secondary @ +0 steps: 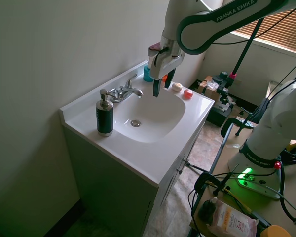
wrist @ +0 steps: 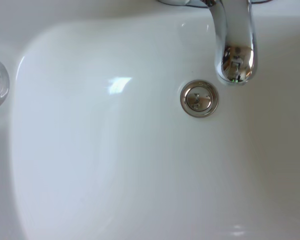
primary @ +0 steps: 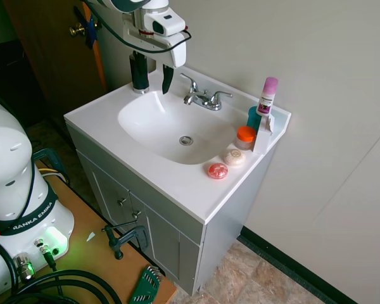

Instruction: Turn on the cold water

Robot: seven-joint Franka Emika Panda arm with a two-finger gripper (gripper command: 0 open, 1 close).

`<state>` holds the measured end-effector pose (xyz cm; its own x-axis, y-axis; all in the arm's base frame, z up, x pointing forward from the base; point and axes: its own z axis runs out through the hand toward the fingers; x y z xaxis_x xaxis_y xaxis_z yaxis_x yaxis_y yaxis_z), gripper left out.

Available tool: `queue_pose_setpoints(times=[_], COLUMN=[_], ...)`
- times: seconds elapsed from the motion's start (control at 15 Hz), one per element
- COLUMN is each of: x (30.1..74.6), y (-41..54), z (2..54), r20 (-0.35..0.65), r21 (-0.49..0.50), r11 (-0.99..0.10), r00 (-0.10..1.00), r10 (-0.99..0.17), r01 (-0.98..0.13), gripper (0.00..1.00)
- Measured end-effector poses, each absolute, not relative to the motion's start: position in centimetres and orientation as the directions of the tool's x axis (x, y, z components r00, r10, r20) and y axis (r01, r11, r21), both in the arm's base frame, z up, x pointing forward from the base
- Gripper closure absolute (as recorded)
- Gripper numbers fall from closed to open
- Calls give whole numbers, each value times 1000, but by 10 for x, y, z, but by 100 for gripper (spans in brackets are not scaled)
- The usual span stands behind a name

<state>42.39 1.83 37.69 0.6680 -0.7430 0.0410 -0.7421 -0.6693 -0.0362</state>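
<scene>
Faucet (primary: 202, 98) sits at the back rim of the sink (primary: 139, 120), at 12 o'clock from the drain (primary: 186, 140), with a lever handle on each side of the spout. No water runs from the spout in the wrist view, so you are in the approach step: nothing is touching a handle yet. Your gripper (primary: 151, 75) hangs above the basin, near the faucet but apart from it, beside the soap pump (primary: 139, 75). The jaws stand apart and hold nothing.

Which lever is cold you cannot read from these views; by convention it is likely the one on the right for a person facing the sink, the one toward the bottle (primary: 266, 96) and the soaps (primary: 227, 164) on the worktop (primary: 177, 183). The next move, as I judge it, calls for bringing the gripper over to that lever, lowering one finger beside it, and pushing it round. Keep clear of the spout (wrist: 235, 45) as you cross.
</scene>
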Motion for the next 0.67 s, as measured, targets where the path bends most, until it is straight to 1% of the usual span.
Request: queue_pose_setpoints(times=[0.2,0.33,0.47,0.67], x=[424,433,460,516], y=[16,-2,-32,-59], z=[377,375,373,363], r20=[42,78,143,265], r21=[-38,-34,-41,-62], r11=[-662,-631,-577,-509], r00=[661,627,567,478], r10=[-749,-775,-811,-838], r01=[-748,-775,-816,-858], gripper=[0,0,0,0])
